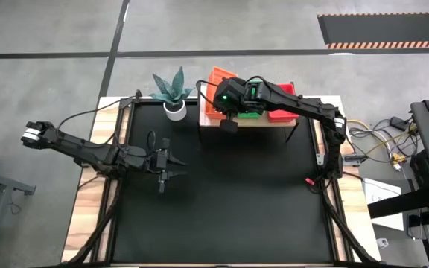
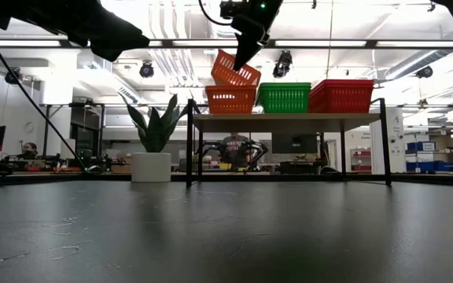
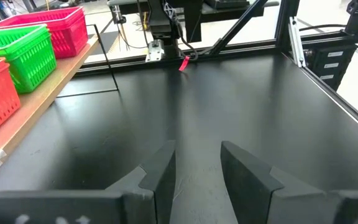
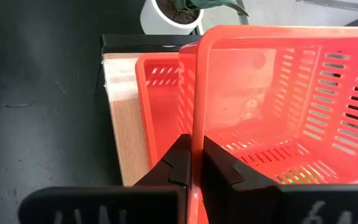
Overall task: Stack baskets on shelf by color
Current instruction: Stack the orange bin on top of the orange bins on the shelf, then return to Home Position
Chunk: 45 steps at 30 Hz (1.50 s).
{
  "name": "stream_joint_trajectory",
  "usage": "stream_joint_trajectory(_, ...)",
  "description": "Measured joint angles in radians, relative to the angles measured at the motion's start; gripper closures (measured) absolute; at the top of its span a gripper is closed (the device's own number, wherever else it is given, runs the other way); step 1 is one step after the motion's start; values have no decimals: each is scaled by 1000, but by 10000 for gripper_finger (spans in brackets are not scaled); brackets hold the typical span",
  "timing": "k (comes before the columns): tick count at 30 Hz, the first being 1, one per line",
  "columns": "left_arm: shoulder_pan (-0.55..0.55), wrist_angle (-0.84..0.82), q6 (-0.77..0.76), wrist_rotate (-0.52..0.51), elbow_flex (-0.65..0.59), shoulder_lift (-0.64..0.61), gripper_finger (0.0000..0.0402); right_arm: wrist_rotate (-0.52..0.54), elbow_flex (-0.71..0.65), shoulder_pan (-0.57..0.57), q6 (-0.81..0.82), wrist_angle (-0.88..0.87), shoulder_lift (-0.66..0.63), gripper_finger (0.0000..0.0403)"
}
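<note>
An orange basket (image 4: 278,112), tilted, has its rim pinched between the closed fingers of the right gripper (image 4: 196,163), hanging just above another orange basket (image 4: 160,106) on the shelf (image 4: 126,134).

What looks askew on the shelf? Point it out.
One orange basket sits tilted above the orange stack at the shelf's plant-side end, not nested level. The right end effector is shut on its rim, so it looks mid-placement rather than dropped. The green stack and red stack sit level.
</note>
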Motion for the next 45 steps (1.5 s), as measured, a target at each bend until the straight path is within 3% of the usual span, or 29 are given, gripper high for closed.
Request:
stream_joint_trajectory(9,0,0,0,0,0,0,290,3,-3,0,2,0,0,328)
stream_joint_trajectory(16,0,0,0,0,0,0,290,3,32,12,-18,-11,0,303)
stream_joint_trajectory(19,0,0,0,0,-1,0,290,-17,61,24,-7,-6,-1,304)
stream_joint_trajectory(21,0,0,0,0,-1,0,290,-92,64,35,-3,-8,-8,312)
stream_joint_trajectory(23,0,0,0,0,-1,0,290,-157,56,64,-6,-7,-21,328)
stream_joint_trajectory(26,-2,0,17,3,-1,-6,290,-156,2,142,-23,15,-57,362)
stream_joint_trajectory(31,-19,0,58,8,-2,-22,290,-100,-213,294,-11,177,-169,390)
stream_joint_trajectory(37,-34,36,112,77,-13,-25,290,23,-671,469,-22,600,-388,392)
stream_joint_trajectory(43,-30,319,263,207,-107,-7,311,19,-1127,499,-198,1245,-581,392)
stream_joint_trajectory(45,-20,423,284,208,-146,-5,326,-4,-1227,468,-257,1366,-639,392)
